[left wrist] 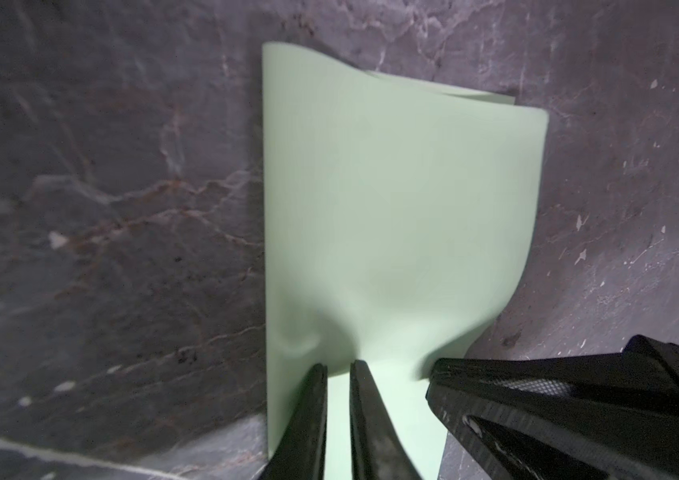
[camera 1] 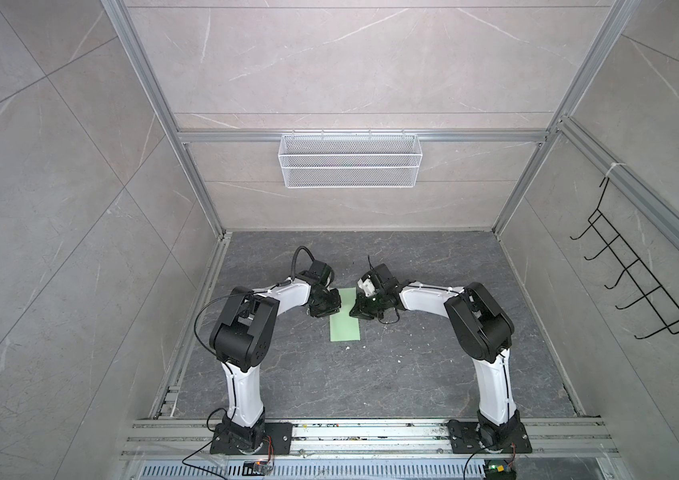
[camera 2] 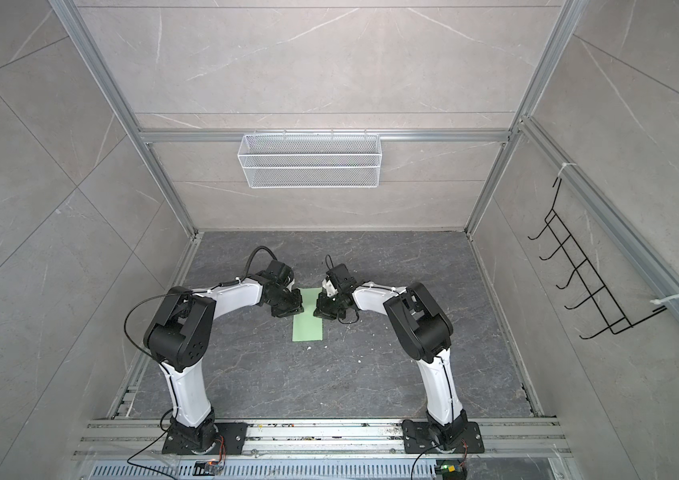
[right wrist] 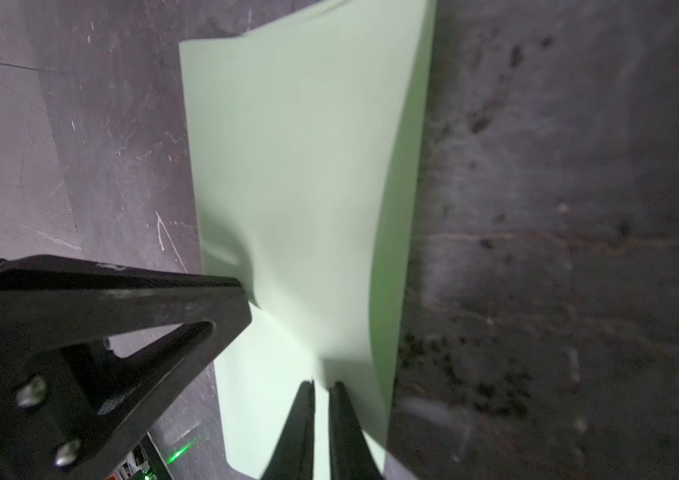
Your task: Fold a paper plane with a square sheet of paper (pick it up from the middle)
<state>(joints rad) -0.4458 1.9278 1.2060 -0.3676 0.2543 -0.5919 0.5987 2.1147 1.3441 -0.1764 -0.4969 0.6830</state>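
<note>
The pale green paper [camera 1: 345, 328] is folded into a long strip, and its near end lies flat on the dark worktop [camera 1: 371, 374]. Farther back, the left gripper [left wrist: 337, 365] and right gripper [right wrist: 323, 384] are almost closed. Each pinches the lifted, puckered top layer, one on each side.

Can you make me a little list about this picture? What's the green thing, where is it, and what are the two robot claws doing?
thing: sheet of paper, pale green, folded double into a long strip
place: on the dark table, near its middle
left gripper: shut on the paper's far end, which buckles upward
right gripper: shut on that same end
plane: not shaped yet
</note>
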